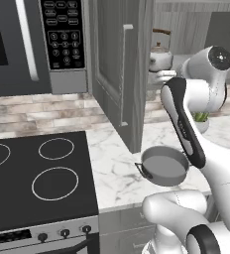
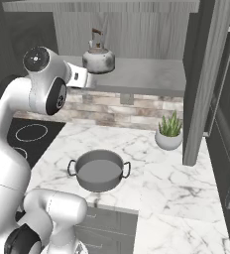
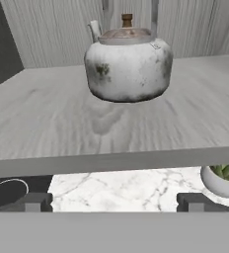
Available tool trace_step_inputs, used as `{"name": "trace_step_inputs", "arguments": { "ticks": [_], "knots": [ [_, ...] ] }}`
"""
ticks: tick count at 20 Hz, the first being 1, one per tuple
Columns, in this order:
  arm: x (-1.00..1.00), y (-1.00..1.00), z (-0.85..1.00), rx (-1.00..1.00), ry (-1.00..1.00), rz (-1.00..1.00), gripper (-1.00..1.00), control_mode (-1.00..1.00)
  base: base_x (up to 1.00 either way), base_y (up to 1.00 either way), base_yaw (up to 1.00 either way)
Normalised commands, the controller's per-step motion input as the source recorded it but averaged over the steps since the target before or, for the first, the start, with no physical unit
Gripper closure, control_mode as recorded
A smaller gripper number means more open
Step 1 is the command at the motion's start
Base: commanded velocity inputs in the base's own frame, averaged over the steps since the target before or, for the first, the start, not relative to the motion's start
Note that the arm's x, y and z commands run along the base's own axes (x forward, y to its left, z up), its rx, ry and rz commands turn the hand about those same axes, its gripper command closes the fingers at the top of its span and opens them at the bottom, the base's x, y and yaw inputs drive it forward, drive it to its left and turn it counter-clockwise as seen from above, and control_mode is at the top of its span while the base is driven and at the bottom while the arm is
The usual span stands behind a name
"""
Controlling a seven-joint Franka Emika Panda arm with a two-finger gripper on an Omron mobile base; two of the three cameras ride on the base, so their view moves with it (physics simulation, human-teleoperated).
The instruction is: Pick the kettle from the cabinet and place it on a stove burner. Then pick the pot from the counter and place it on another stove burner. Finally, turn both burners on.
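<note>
Inside the open cabinet (image 2: 206, 84) the kettle (image 3: 128, 64) sits on its shelf, so the gripper (image 3: 114, 201) faces it, jaws spread wide and empty, apparently ready to grasp.

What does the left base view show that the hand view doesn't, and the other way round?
Left base view only: the microwave, the open cabinet door, the pot on the counter, the stove knobs and the arm.

Hand view only: the gripper's two dark fingertips, spread wide apart in front of the shelf edge.

Both: the kettle standing on the cabinet shelf, the potted plant, and a burner ring on the black cooktop.
</note>
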Motion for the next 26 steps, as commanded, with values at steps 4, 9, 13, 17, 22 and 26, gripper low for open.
{"name": "trace_step_inputs", "arguments": {
  "ticks": [4, 9, 13, 17, 22, 26],
  "knots": [
    [-0.03, -0.05, 0.29, 0.0, -0.12, 0.0, -1.0, -1.0, 0.0, 0.0, 0.0],
    [0.0, -0.08, 0.3, 0.0, -0.1, 0.0, -1.0, -1.0, 0.0, 0.0, 0.0],
    [-0.02, -0.05, 0.26, 0.0, -0.08, 0.0, -1.0, -1.0, 0.0, 0.0, 0.0],
    [0.0, -0.03, 0.2, 0.0, -0.08, 0.0, -1.0, -1.0, 0.0, 0.0, 0.0],
    [-0.01, -0.06, 0.04, 0.01, -0.11, -0.01, -1.0, -1.0, 0.0, 0.0, 0.0],
    [-0.02, -0.09, 0.0, 0.04, -0.18, -0.01, -1.0, -1.0, 0.0, 0.0, 0.0]
  ]
}}
